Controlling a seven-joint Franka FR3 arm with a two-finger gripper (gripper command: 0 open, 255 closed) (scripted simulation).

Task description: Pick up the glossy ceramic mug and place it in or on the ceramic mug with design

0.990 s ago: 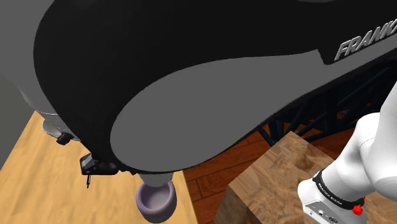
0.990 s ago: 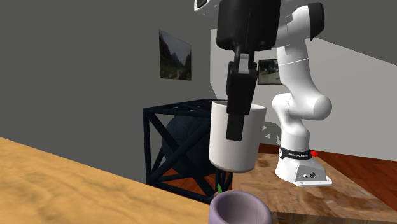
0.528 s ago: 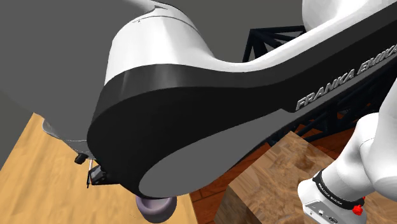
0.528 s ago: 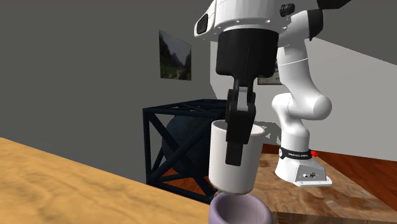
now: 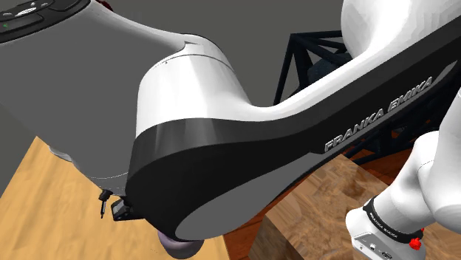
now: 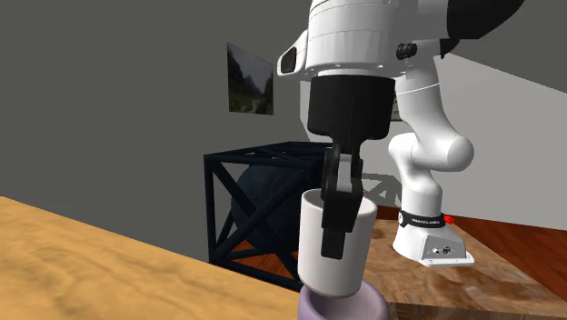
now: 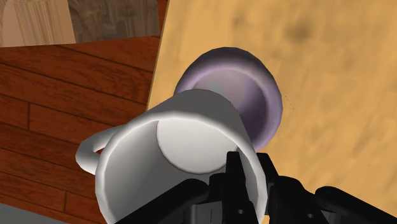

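Your hand (image 6: pixel 334 238): pointing straight down, clenched on the rim of the white mug (image 6: pixel 313 259). Mug upright, its base meeting the lavender mug (image 6: pixel 350 305) at 6 o'clock, at the desk (image 6: pixel 91 264) edge.

Flat, even light thru-out; grey walls (image 6: pixel 109 109) dim; soft gradient on arm (image 5: pixel 192 81); mug (image 7: pixel 173 151) interior shaded.

Directly beneath the claw (image 6: pixel 334 244), downward passage was blocked: the white mug (image 6: pixel 313 250), clamped by its wall, sat with its base at the mouth of the purple mug (image 6: pixel 350 307). To one side of the claw the wooden surface (image 6: pixel 91 264) lay open, with room to pass. To the other side the surface's edge ran just beside the purple mug, with floor (image 7: pixel 63 83) beyond. A black lattice frame (image 6: pixel 245 195) stood behind, well apart.
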